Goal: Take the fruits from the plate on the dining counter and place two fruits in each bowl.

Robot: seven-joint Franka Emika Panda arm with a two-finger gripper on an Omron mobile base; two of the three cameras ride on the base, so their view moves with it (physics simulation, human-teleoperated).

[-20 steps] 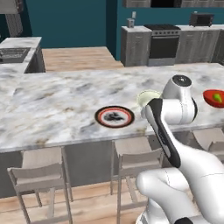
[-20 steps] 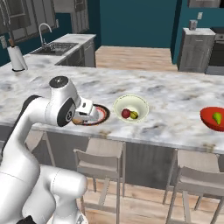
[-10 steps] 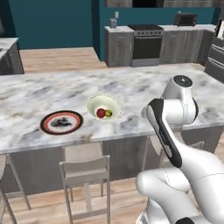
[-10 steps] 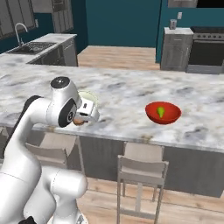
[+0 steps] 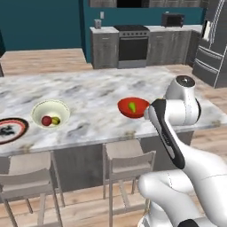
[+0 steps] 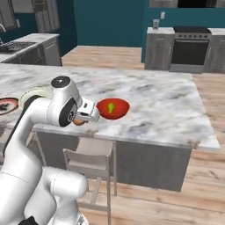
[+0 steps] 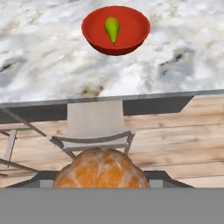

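Note:
My gripper [image 6: 82, 117] is shut on a tan-orange fruit [image 7: 101, 168], which bulges up at the bottom of the hand view. It hangs off the near edge of the dining counter [image 6: 167, 105], just left of the red bowl [image 6: 113, 108]. A green pear [image 7: 112, 28] lies alone in the red bowl [image 7: 116, 29]. Further left, the cream-white bowl [image 5: 51, 113] holds a dark red fruit [image 5: 46, 120] and a small yellow-green one [image 5: 55, 120]. The plate [image 5: 5, 131] sits at the far left edge, with only dark marks on it. In the left base view my own arm hides the gripper.
Stools [image 5: 128, 162] stand under the counter's near edge, one directly below the hand [image 7: 98, 127]. Dark cabinets and a stove [image 5: 133, 44] line the far wall, with a fridge [image 5: 213, 48] at the right. The marble top [image 6: 193, 132] ends not far right of the red bowl.
The base has driven right along the counter, so the whole scene slid left; the red bowl now lies in front of the hand. The orange fruit stays in the grip.

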